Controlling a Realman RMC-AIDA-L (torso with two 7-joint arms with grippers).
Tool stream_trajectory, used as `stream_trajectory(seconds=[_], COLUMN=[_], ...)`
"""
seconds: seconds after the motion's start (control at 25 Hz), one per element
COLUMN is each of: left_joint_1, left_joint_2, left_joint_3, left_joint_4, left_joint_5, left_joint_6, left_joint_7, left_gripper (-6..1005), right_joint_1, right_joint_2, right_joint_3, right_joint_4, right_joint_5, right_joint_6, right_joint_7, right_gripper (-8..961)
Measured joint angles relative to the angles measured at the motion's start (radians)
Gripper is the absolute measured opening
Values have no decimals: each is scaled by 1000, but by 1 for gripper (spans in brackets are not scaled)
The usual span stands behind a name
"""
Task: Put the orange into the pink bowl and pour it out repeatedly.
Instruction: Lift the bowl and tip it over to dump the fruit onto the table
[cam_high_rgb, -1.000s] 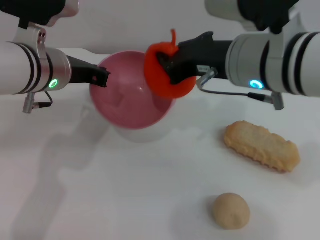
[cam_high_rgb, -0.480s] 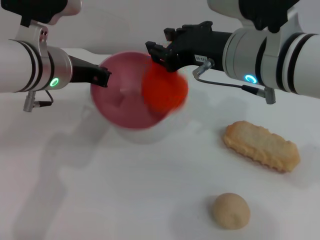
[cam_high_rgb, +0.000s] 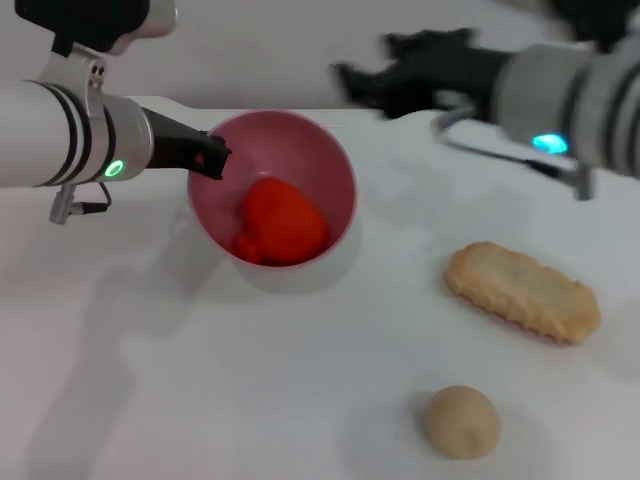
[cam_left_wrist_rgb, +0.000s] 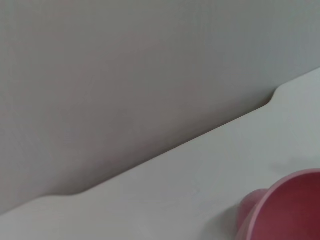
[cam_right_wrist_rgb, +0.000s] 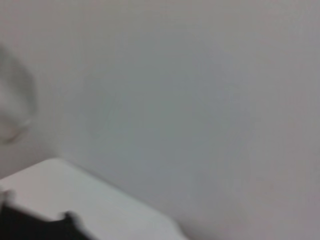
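Note:
The orange (cam_high_rgb: 282, 220) lies inside the pink bowl (cam_high_rgb: 335, 170), which is held above the table. My left gripper (cam_high_rgb: 207, 158) is shut on the bowl's left rim. A slice of the bowl (cam_left_wrist_rgb: 290, 210) also shows in the left wrist view. My right gripper (cam_high_rgb: 370, 80) hangs open above and to the right of the bowl, blurred by motion, with nothing in it. The right wrist view shows wall and a strip of table.
A long beige biscuit (cam_high_rgb: 522, 291) lies on the white table at the right. A beige ball (cam_high_rgb: 460, 421) sits near the front edge. The table's back edge (cam_left_wrist_rgb: 165, 150) meets a grey wall.
My right gripper opened and let the orange fall into the bowl, then pulled up and to the right. The bowl tipped more upright in my left gripper.

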Motion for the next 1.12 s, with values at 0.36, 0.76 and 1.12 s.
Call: stream_trajectory(seconds=[0.36,0.76,1.12], left_joint_1=[92,197,323], left_joint_2=[0,-9,-10], left_joint_3=[112,463,569], left_joint_4=[38,12,5], left_joint_5=[53,500,863], left_joint_6=[219,567,947], left_joint_7=[190,346,361], left_gripper=[46,46,46], right_joint_1=[-206,-241,-225], right_joint_2=[6,1,0], right_joint_3=[298,353,350], right_joint_4=[62,136,152], right_joint_5=[44,79,86], right_joint_6=[-41,-32,-30], right_joint_7=[55,44,32], right_gripper=[593,593,592])
